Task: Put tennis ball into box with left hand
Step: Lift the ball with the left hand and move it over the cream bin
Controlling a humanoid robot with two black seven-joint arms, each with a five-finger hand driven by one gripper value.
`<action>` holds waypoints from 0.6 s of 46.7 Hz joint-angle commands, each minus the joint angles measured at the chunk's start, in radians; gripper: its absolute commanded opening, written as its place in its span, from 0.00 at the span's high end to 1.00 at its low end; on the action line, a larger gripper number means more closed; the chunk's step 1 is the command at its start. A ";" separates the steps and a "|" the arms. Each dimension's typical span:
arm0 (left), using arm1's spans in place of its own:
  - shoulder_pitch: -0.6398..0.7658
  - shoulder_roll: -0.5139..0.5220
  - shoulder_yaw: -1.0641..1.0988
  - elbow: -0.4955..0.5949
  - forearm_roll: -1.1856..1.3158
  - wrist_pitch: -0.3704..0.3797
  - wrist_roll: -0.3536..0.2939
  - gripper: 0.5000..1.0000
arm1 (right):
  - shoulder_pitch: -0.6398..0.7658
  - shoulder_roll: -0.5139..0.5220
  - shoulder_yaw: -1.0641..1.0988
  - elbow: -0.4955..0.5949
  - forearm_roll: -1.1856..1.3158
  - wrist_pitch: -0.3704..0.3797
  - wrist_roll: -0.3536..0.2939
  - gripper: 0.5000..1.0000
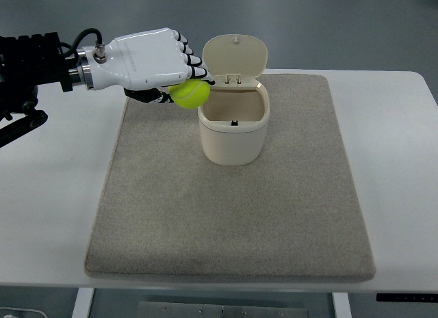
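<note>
My left hand (179, 77) comes in from the left edge, white-shelled with black finger joints, and its fingers curl around a yellow-green tennis ball (191, 94). The ball hangs just left of the rim of a cream box (233, 137), a small bin whose hinged lid (235, 55) stands flipped open toward the back. The box's inside looks empty, with a small dark latch on the front rim. The box sits upright on the far middle part of a grey mat (233, 215).
The grey mat lies on a white table (48, 195) that extends to both sides. The table's front edge runs along the bottom, with a dark frame part below it. The right arm does not show.
</note>
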 commanded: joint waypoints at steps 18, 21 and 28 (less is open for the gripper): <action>-0.004 -0.128 0.007 0.080 0.055 -0.006 0.005 1.00 | 0.000 0.000 0.001 0.000 0.000 0.000 0.000 0.12; -0.004 -0.134 0.008 0.083 0.055 -0.005 0.005 1.00 | 0.000 0.000 0.000 0.000 0.000 0.000 0.000 0.12; -0.001 -0.151 0.011 0.101 0.054 -0.003 0.006 0.92 | 0.001 0.000 0.000 0.000 0.000 0.000 0.000 0.12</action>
